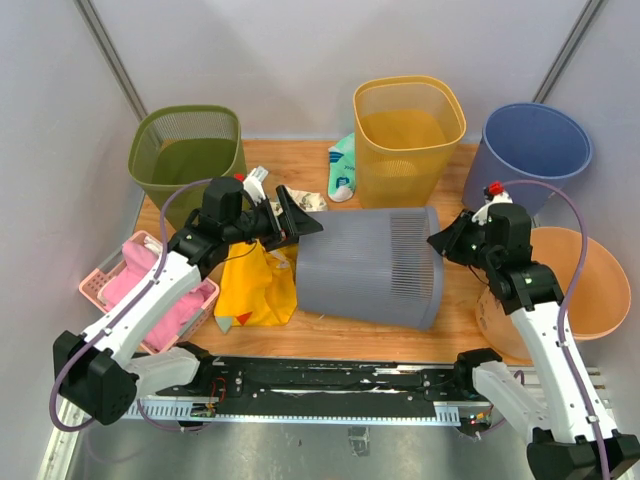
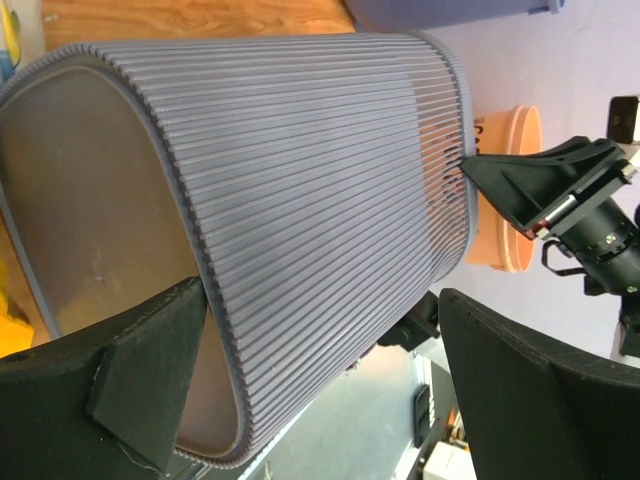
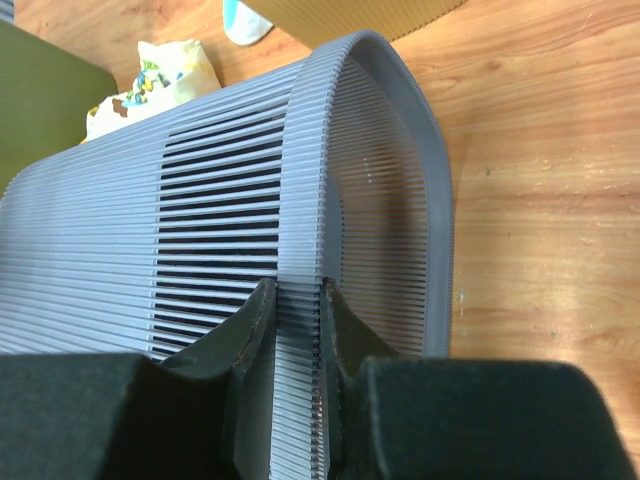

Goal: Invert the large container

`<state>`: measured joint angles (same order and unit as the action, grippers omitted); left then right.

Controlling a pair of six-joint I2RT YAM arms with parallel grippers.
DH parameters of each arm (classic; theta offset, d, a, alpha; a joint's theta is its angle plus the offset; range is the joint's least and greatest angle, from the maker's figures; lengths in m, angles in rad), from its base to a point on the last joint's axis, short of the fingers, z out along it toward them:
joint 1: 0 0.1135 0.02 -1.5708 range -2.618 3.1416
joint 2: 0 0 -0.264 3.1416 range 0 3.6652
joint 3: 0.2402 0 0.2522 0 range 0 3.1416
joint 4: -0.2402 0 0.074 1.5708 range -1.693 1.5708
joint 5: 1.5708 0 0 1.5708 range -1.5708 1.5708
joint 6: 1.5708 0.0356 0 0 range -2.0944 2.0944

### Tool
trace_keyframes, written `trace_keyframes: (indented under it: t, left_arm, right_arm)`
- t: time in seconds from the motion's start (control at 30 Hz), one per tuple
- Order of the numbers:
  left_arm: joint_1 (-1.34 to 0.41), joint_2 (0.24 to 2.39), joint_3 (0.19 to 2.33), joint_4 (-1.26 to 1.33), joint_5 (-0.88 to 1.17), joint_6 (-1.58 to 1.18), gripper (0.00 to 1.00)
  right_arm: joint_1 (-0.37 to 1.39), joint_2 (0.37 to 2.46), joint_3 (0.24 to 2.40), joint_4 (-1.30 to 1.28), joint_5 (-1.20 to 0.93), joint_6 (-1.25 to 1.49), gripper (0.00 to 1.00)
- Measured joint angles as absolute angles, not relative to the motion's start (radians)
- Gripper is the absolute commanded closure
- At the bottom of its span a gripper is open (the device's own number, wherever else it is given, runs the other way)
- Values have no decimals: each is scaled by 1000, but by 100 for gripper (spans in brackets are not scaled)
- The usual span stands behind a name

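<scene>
The large grey ribbed container (image 1: 370, 265) lies on its side in the middle of the wooden table, its closed base to the left and its open mouth to the right. My left gripper (image 1: 297, 224) is open at the base end. In the left wrist view one finger (image 2: 140, 390) lies against the base and the other (image 2: 540, 390) stands off beyond the ribbed side (image 2: 300, 190). My right gripper (image 1: 441, 243) is shut on the container's rim. In the right wrist view its two fingertips (image 3: 262, 305) pinch the rim band (image 3: 300, 200).
A green bin (image 1: 187, 150), a yellow bin (image 1: 408, 125) and a blue bin (image 1: 535, 150) stand along the back. An orange basin (image 1: 585, 290) sits at the right. A pink basket (image 1: 105, 290) and a yellow cloth (image 1: 255, 285) lie at the left, and a teal sock (image 1: 343, 165) lies behind the container.
</scene>
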<state>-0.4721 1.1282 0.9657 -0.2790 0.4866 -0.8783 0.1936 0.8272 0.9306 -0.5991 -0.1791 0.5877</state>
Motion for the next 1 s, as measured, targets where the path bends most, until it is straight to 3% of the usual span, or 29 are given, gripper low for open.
trace_keyframes:
  t: [0.13,0.3,0.47,0.63,0.83,1.0]
  left_arm:
    - [-477,1129,970,-242,483,-896,4]
    - [-501,1147,1012,-226,476,-908,4]
    - [-563,1180,1150,-185,471,-903,4]
    - [-670,1218,1260,25,551,-941,3]
    - [-768,1338,1286,163,684,-979,4]
    - [-769,1411,1270,170,701,-989,3]
  right_arm:
    - [173,827,913,-561,-178,587,86]
    - [140,830,905,-534,-171,578,67]
    - [93,846,891,-519,-153,553,65]
    - [88,893,861,-560,-226,550,65]
    - [105,965,823,-635,-331,553,49]
    - [105,944,825,-650,-338,545,47]
